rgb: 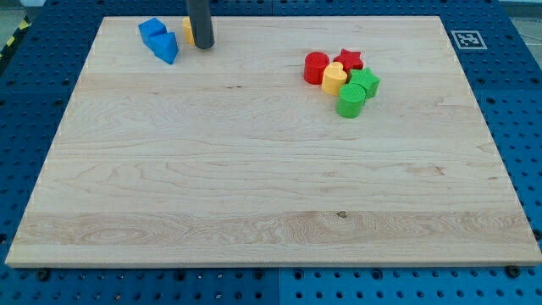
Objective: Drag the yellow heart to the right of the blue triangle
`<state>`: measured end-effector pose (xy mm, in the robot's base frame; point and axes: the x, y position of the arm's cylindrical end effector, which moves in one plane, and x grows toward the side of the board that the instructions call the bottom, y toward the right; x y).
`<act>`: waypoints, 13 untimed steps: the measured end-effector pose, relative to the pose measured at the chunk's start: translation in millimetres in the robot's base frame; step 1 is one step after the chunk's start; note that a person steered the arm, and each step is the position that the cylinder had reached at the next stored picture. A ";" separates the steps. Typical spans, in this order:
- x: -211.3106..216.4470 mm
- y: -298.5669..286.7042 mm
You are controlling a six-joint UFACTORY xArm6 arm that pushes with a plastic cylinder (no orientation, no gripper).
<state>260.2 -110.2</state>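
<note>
The yellow heart (334, 78) lies in a tight cluster right of the board's middle, near the view's top. It touches a red cylinder (316, 67), a red star (348, 59), a green star-like block (367, 82) and a green cylinder (351, 100). The blue triangle (166, 47) lies at the top left, touching another blue block (152, 31). My tip (202, 46) rests on the board just right of the blue triangle, far left of the heart. A yellow-orange block (187, 30) is partly hidden behind the rod.
The wooden board (254, 186) sits on a blue pegboard table. A fiducial marker (467, 39) is at the board's top right corner. The blue blocks lie close to the board's top edge.
</note>
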 end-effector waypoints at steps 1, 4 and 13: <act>3.8 21.7; -21.1 -2.7; -22.8 31.0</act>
<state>237.5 -79.3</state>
